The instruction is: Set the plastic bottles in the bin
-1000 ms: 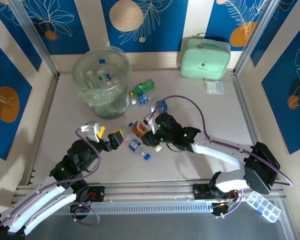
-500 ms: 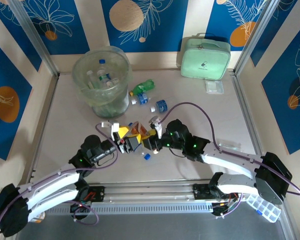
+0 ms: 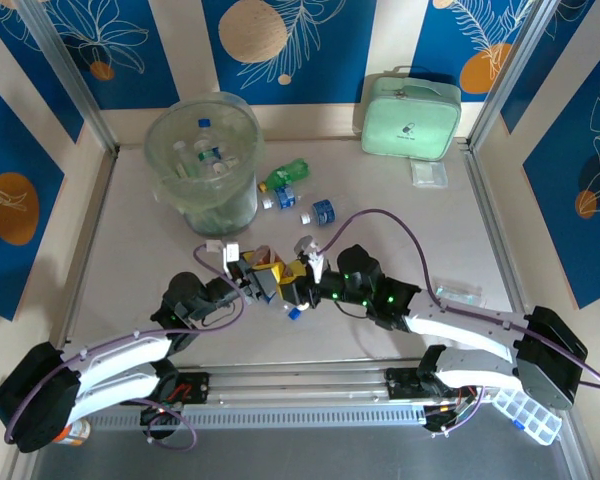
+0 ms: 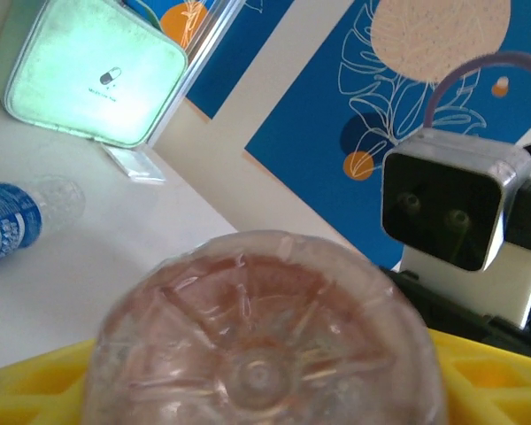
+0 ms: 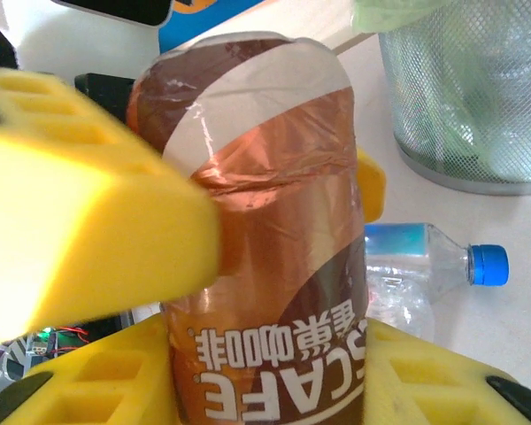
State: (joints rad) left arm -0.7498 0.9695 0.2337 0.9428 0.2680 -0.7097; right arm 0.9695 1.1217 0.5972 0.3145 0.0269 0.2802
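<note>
Since the right tool point(image 3: 295, 278) is clamped on the brown-labelled bottle point(image 5: 274, 221) and the left tool point(image 3: 250, 282) meets it nose to nose, this looks like a handover above the middle of the worktop point(image 3: 130, 230). The bottle's long axis runs along the line joining the two tools, and its ribbed base squarely faces the left wrist camera. The left tool's yellow pads point(image 5: 80, 221) stand on either side of that base end. Whether they already press on the plastic, I cannot tell.

The bin point(image 3: 242, 190) stands at the far left and is clearly nearer the left arm than the right, so the carry probably falls to the left arm: up, away and leftward to the rim. Bare worktop lies open along that side as far as the left rail. To the right of the bin lie a green bottle point(image 3: 285, 177) and a blue-labelled bottle point(image 3: 323, 212). Another clear bottle with a blue cap point(image 5: 429, 261) rests just below the held one. A low swing could knock these. The mint case point(image 3: 410, 117) sits well clear at the back.
</note>
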